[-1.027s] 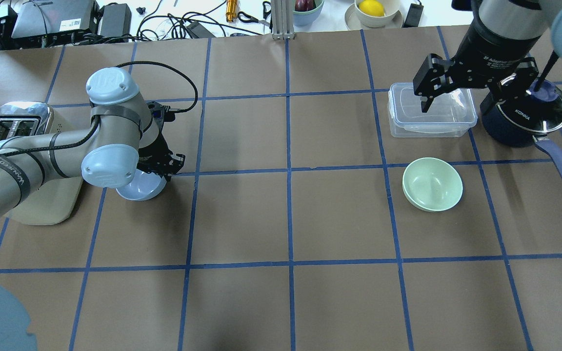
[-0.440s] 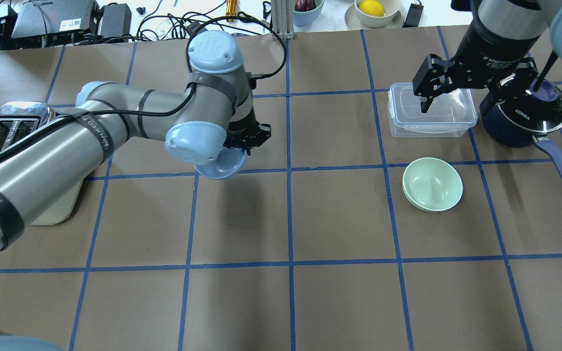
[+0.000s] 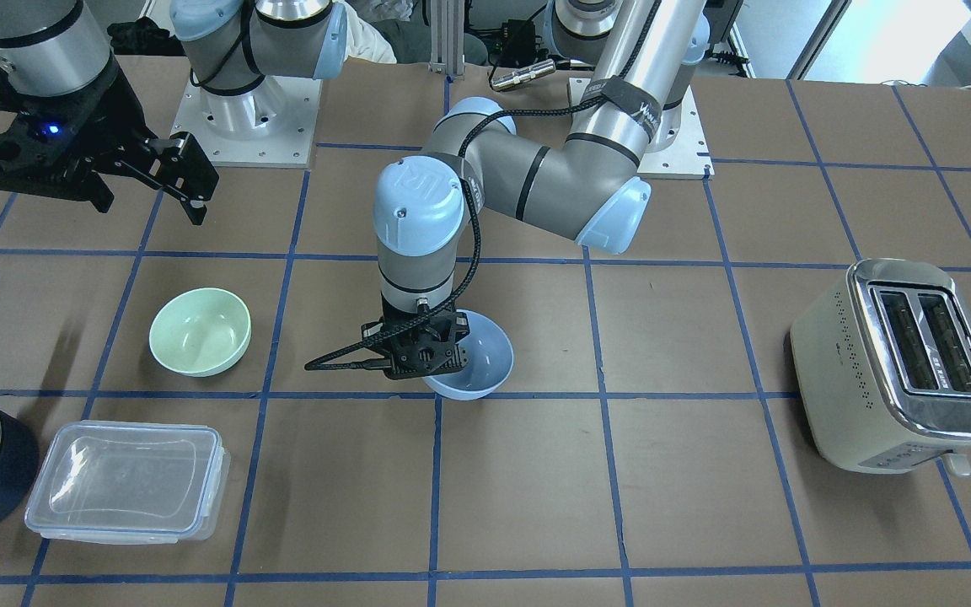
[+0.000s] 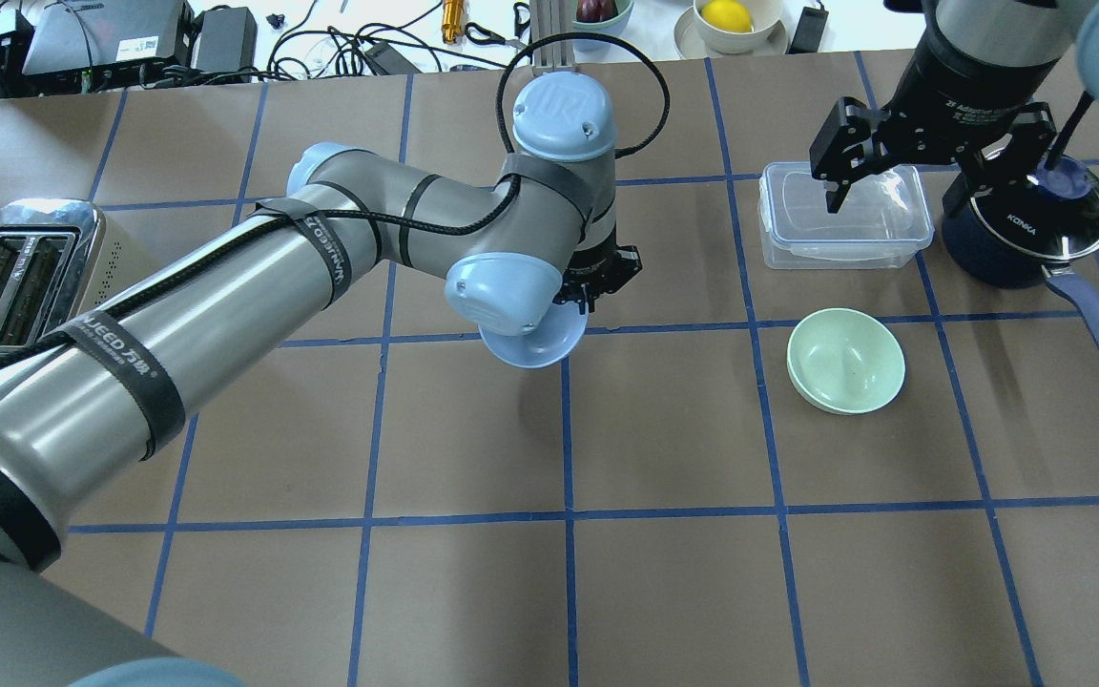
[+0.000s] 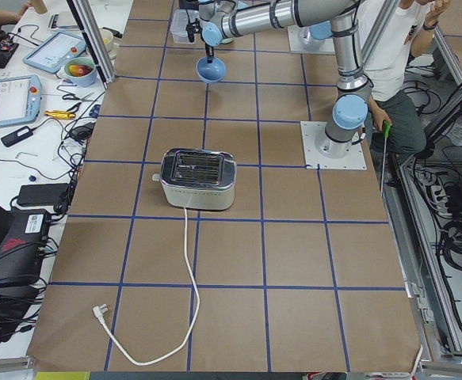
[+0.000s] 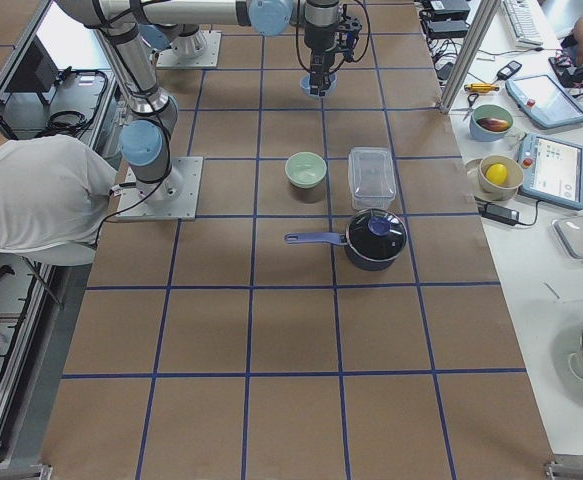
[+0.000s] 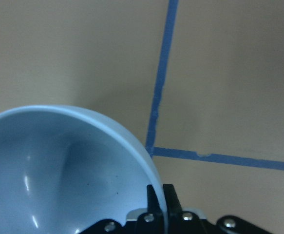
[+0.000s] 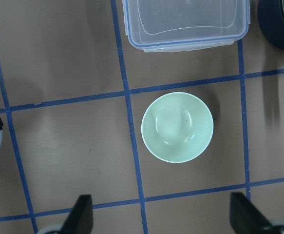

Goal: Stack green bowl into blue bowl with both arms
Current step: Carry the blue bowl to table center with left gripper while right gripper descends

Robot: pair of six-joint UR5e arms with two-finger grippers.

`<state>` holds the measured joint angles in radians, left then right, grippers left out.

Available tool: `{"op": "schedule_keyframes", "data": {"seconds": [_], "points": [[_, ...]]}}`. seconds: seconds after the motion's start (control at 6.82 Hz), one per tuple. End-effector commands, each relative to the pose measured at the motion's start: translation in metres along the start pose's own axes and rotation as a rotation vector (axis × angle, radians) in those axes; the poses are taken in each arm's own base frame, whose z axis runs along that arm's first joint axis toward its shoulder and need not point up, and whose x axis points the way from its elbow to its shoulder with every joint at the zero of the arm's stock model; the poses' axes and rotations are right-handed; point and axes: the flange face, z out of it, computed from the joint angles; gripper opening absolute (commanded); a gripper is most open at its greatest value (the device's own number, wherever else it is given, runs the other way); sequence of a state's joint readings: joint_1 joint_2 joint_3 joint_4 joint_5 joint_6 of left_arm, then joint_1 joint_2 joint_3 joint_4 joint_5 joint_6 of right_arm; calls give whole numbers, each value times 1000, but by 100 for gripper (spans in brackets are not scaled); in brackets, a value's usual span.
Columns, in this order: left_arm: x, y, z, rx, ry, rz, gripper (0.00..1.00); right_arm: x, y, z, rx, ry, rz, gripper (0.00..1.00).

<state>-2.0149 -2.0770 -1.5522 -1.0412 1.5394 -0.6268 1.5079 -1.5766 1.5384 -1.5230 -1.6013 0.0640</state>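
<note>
My left gripper (image 3: 420,356) is shut on the rim of the blue bowl (image 3: 479,364) and holds it near the table's middle, over a blue tape crossing. The bowl also shows in the overhead view (image 4: 530,345) and fills the lower left of the left wrist view (image 7: 59,170). The green bowl (image 4: 845,361) stands upright and empty on the table to the right, also seen in the front view (image 3: 200,330) and right wrist view (image 8: 177,127). My right gripper (image 4: 912,176) is open and empty, high above the far right, apart from the green bowl.
A clear plastic container (image 4: 843,215) lies just behind the green bowl. A dark navy saucepan (image 4: 1026,234) with a glass lid stands to its right, handle toward the robot. A toaster (image 4: 15,277) stands at the far left.
My left arm has carried the blue bowl to the right, from beside the toaster to the table's middle. The right gripper and green bowl have stayed almost still.
</note>
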Motion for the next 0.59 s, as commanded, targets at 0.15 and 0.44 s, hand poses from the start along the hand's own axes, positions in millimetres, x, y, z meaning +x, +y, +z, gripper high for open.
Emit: {"op": "schedule_keyframes", "data": {"seconds": [0.15,0.44], "points": [[7,1,21,-15,-20,10,0,2,12,23,-263,45,-22,100],[5,-11,-4,23,3,89,92,2,-4,79,-312,81,-34,100]]}}
